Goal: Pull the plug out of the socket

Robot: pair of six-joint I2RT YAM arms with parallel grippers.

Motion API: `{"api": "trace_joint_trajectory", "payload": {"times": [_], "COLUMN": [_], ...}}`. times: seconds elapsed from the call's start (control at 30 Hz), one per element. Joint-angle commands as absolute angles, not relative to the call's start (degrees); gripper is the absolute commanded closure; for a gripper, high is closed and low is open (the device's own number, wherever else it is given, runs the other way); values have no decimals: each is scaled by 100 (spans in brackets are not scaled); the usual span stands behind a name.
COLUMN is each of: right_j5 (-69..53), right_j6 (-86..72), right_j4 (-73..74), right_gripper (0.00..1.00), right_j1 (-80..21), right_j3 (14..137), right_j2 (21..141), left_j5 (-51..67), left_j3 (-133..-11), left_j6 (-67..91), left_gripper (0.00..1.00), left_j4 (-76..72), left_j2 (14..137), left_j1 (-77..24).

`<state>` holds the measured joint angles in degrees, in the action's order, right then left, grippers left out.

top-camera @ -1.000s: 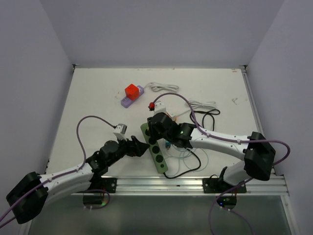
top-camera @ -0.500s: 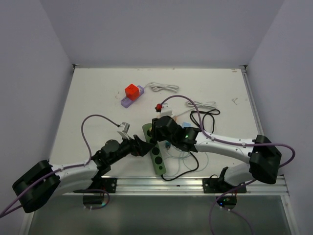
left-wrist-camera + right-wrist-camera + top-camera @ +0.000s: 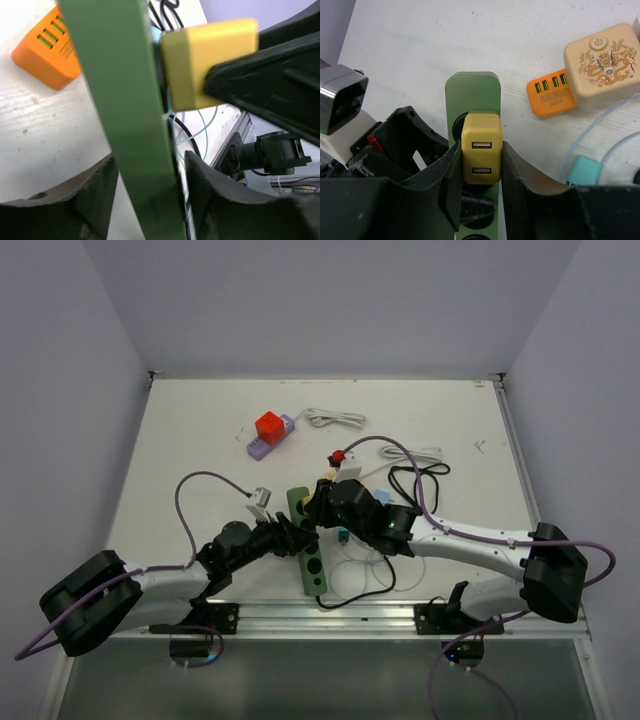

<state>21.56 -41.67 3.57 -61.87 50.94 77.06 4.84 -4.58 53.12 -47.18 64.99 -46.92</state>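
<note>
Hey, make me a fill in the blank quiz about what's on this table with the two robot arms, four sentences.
1. The right gripper is shut on the ____ plug.
2. That plug sits in a ____ power strip.
3. The left gripper has one finger on each ____ of that strip.
4. The ____ charger lies against the beige cube.

Missing words: yellow; green; side; orange.

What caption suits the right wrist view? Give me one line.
Right claw shut on the yellow plug, seated in the green strip.
</note>
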Motion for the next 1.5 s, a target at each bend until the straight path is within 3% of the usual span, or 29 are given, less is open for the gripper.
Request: {"api": "trace_joint_trajectory", "payload": {"times": [0.0,0.2,0.3,0.93,1.47], "right_j5": [2241,2320,2364,2839,1671], "right_j6": [-4614,-4658,-4597,-4236,-4333], "right_j4": [-404,-501,-510,167,-1309], "right_gripper": [100,100,100,100,100], "right_j1": [-6240,-6328,-6381,-6680,-6434], "right_j3": [4966,4887,4913,5344,4272], "right_j2": [7427,7479,7471,7576,6838], "left_j5": [589,624,414,-888,1334], "left_j3": [-703,-747,-765,-1494,-334], "left_j6": [5344,5353,5309,4755,4974], "left_gripper": [44,85,100,100,100], "left_j4": [-5177,-5124,-4765,-1916,-4332], "left_j2": [6486,6460,6364,6179,5335], "left_j1": [-4676,-4676,-4676,-4667,-3929]}}
